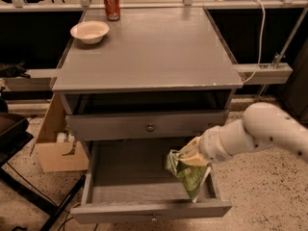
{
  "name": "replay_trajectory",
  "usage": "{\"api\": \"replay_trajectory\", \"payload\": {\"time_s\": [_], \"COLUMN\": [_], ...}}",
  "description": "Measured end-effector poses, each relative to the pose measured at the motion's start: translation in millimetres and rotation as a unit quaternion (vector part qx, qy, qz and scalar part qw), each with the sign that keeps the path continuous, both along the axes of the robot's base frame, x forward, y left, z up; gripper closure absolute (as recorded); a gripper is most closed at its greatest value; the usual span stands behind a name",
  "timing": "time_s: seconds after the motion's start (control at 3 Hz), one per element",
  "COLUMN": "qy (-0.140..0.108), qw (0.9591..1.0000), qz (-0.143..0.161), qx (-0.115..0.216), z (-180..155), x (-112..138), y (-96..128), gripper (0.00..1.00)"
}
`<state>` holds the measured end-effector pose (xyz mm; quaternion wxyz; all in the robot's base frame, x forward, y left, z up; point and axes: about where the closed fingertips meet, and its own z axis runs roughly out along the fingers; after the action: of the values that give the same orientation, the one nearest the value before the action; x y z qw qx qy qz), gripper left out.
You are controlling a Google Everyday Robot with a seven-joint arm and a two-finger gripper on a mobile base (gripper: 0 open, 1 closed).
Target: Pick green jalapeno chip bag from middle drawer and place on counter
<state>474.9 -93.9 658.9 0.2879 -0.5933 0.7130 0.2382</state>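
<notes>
- Left of the middle drawer (130,179), on the ground: open cardboard box (55,150) w/ a few small items inside, too dim to ID.
- Above the drawer, far left and back: pale bowl (89,32), upright on the counter (154,52), its inside showing plain pale.
- Above the drawer, behind the bowl and a bit right: red soda can (111,5), upright, apart from the bowl, at the counter's back edge.
- Directly above the drawer: top drawer (149,126), closed, small round knob at centre.
- Drawer itself: stands open, a shallow grey tray w/ low walls. Its grey floor shows at left + centre.
- Over the drawer's right-front part: green jalapeno chip bag (188,177) hangs point-down, overlapping the right wall. Can't tell if its tip touches the drawer floor.
- Bag look: glossy green, wrinkled, pale patches, white edge at lower right, top bunched up.
- Above the drawer's right half: gripper (191,154), jaws pinched onto the bag's top. White arm (262,131) comes in from the drawer's right.
- Counter: flat matte grey, thin worn front edge w/ pale chips toward the right end.
- Right of the drawer, higher up: pale cable (261,28) runs down to a grey rail (262,72).
- Right of the drawer, low: speckled floor (260,201).
</notes>
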Motion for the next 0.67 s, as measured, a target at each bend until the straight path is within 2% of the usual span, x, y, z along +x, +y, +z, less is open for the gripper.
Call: {"api": "replay_trajectory", "payload": {"time_s": [0.33, 0.67], "qy": [0.004, 0.004], "qw": [0.9992, 0.9992], "qz": [-0.02, -0.02], "qx": [-0.035, -0.035], "z": [102.1, 102.0], "x": [16.4, 16.4], "y": [-40.5, -40.4], "gripper": [1.0, 1.0]}}
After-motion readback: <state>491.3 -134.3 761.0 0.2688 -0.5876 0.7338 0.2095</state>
